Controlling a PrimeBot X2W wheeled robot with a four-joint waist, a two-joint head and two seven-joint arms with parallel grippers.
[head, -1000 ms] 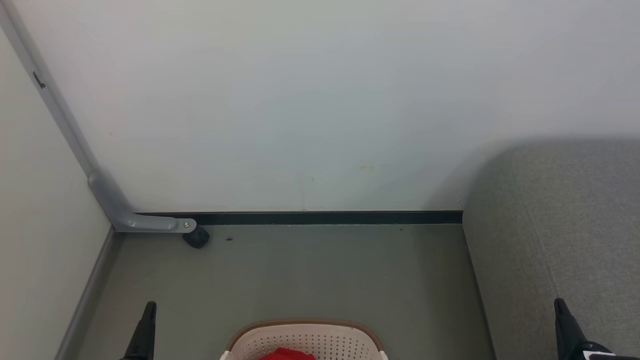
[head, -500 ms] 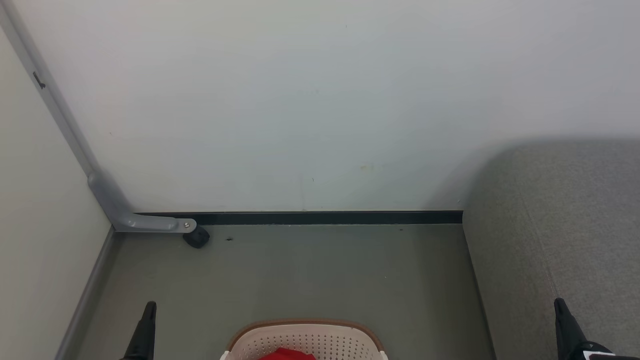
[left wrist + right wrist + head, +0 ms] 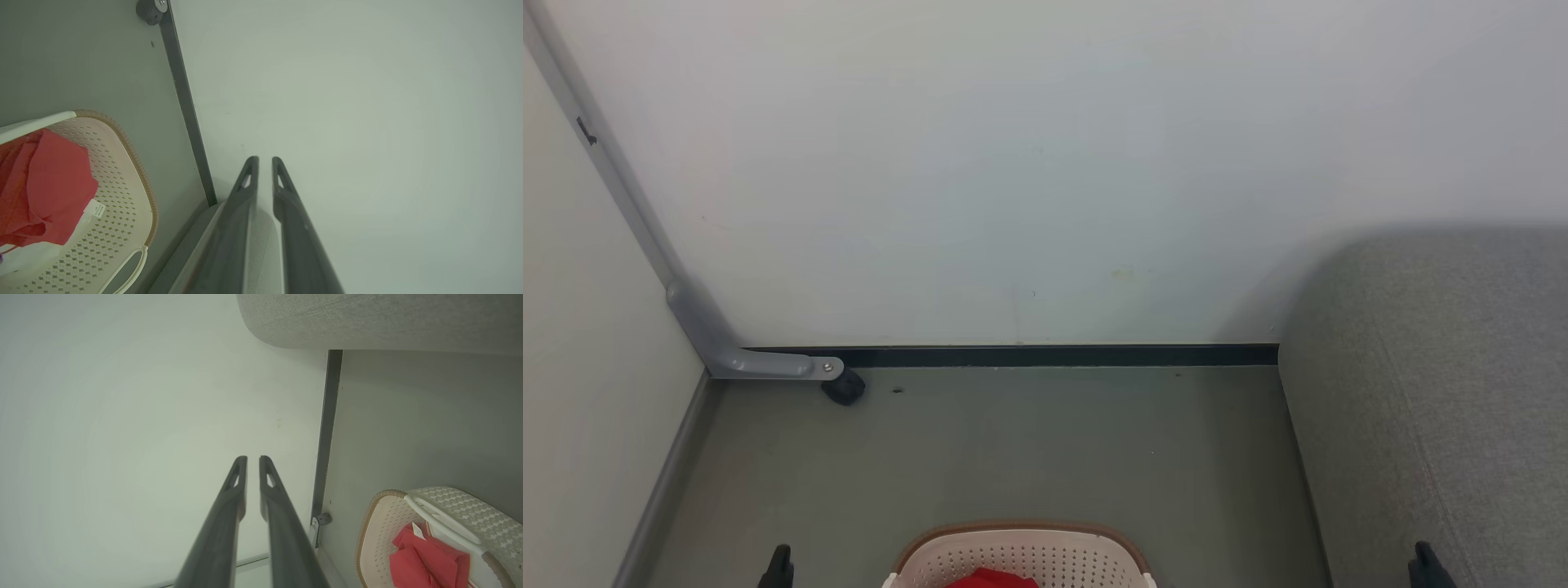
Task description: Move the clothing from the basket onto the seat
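Leftmost, a pale panel (image 3: 572, 367) is seen, edged by a grey frame leg (image 3: 768, 365) that is ended by one black caster (image 3: 843, 388) on the grey-green floor (image 3: 1045, 449). The room is closed off behind by a plain white wall (image 3: 1045, 163), along whose foot one dark skirting strip (image 3: 1045, 356) is run. The left end effector (image 3: 264, 161) is held to the left of the basket (image 3: 1045, 557), apart from it, its two fingers drawn almost together with nothing gripped. One basket is counted, set on the floor at the bottom centre. The clothing (image 3: 992, 580) is heaped inside it, red, with one white label (image 3: 97, 209) shown; the number of garments cannot be told. At the right, one seat (image 3: 1445, 367) is set against the wall. The right end effector (image 3: 253, 458) is held in front of it, likewise narrowed to a slit and holding nothing.
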